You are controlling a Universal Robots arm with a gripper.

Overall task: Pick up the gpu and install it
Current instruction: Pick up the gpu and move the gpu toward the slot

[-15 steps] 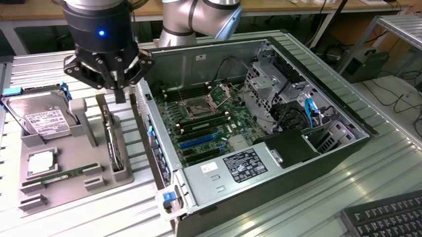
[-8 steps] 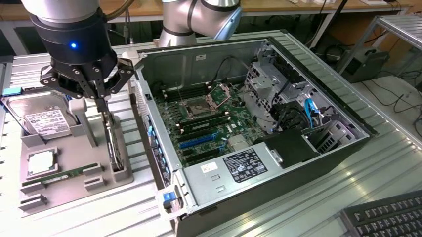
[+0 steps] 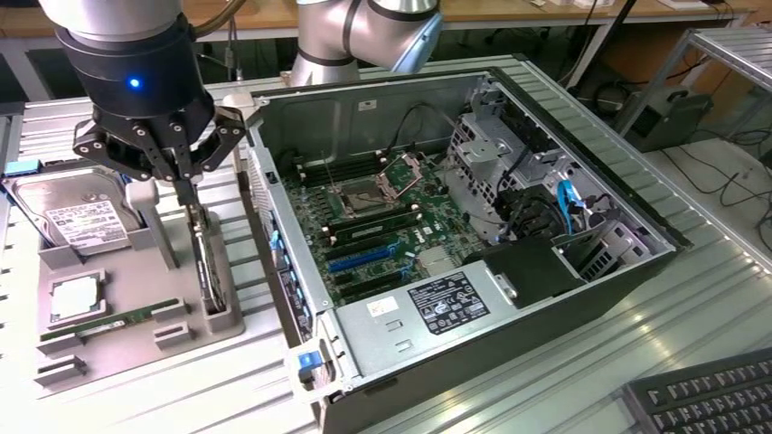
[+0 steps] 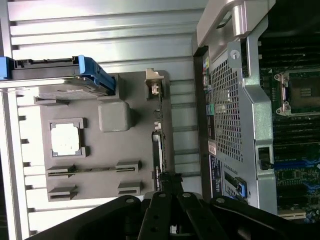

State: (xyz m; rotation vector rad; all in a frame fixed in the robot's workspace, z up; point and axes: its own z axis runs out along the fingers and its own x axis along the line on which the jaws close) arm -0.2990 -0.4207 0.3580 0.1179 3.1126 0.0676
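Presently the graphics card (image 3: 211,276) stands on edge in a slot of the grey tray (image 3: 127,280), on the tray's side just beside the computer case (image 3: 567,334). Its long axis runs parallel to the case wall. The hand (image 3: 191,212) hangs directly above the card, in line with that axis. Whether it grips cannot be told.

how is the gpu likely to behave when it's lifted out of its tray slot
The gpu looks like a thin flat board, so probably stiff and light. Standing on edge in the grey tray, it may tip or bind if pulled crooked.
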